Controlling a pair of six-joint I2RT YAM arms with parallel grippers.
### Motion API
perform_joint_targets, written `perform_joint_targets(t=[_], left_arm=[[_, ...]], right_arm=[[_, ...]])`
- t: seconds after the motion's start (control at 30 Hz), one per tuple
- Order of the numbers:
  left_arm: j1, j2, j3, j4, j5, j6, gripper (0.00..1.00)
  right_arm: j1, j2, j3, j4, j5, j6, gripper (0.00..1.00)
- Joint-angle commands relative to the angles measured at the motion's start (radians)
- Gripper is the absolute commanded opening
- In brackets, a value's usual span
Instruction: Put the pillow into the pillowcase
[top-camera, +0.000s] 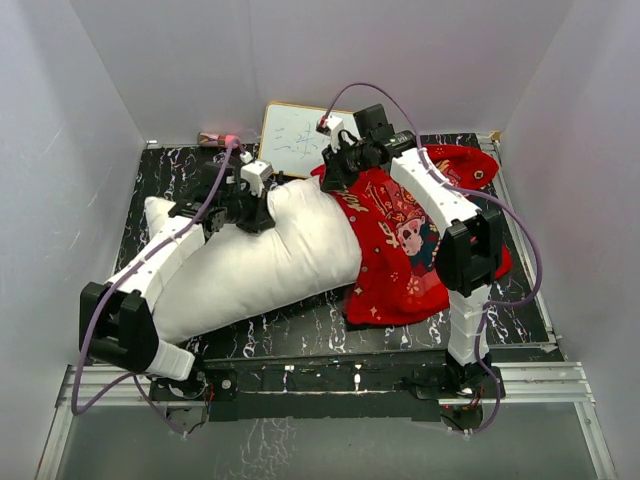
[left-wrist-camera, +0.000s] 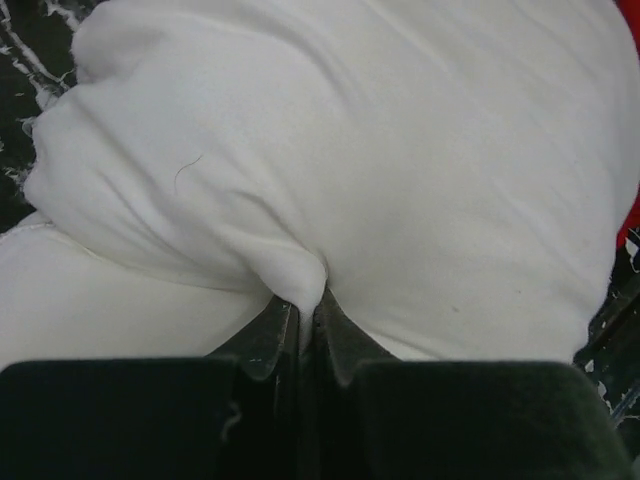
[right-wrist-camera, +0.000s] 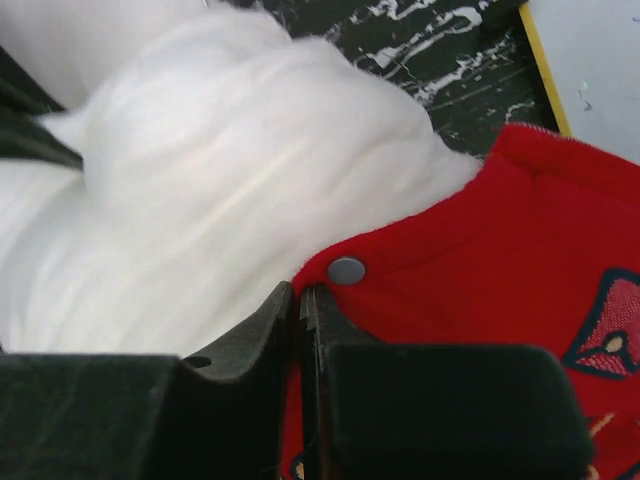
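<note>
A black mat veined with white fills the middle of the top view. Patches of it also show at the upper left of the left wrist view and along the top of the right wrist view. A small whiteboard with a yellowish frame and faint scribbles sits at upper centre, by the back wall. Just left of it, at the mat's far edge, lies a small pinkish object, too small to identify. Plain white walls close the left and right sides. A metal rail crosses the lower frame.
</note>
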Motion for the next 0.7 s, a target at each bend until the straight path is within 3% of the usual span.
perform_joint_targets(t=[0.0, 0.17, 0.33, 0.5, 0.67], left_arm=[[-0.147, -0.094, -0.025, 0.066, 0.174, -0.048, 0.00], [-0.246, -0.189, -0.004, 0.125, 0.135, -0.108, 0.00], [-0.255, -0.244, -0.003, 0.140, 0.071, -0.095, 0.00], [-0.254, -0.242, 0.004, 0.222, 0.033, -0.075, 0.00], [-0.254, -0.160, 0.064, 0.283, 0.058, -0.071, 0.00]], right_arm=[[0.024, -0.085, 0.085, 0.110, -0.238, 0.103, 0.08], [0.027, -0.188, 0.031, 0.260, -0.309, 0.235, 0.08], [0.036, -0.332, -0.105, 0.407, -0.383, 0.335, 0.08], [0.087, -0.390, -0.220, 0.306, -0.296, 0.260, 0.08], [0.242, -0.469, -0.310, 0.264, -0.223, 0.186, 0.08]])
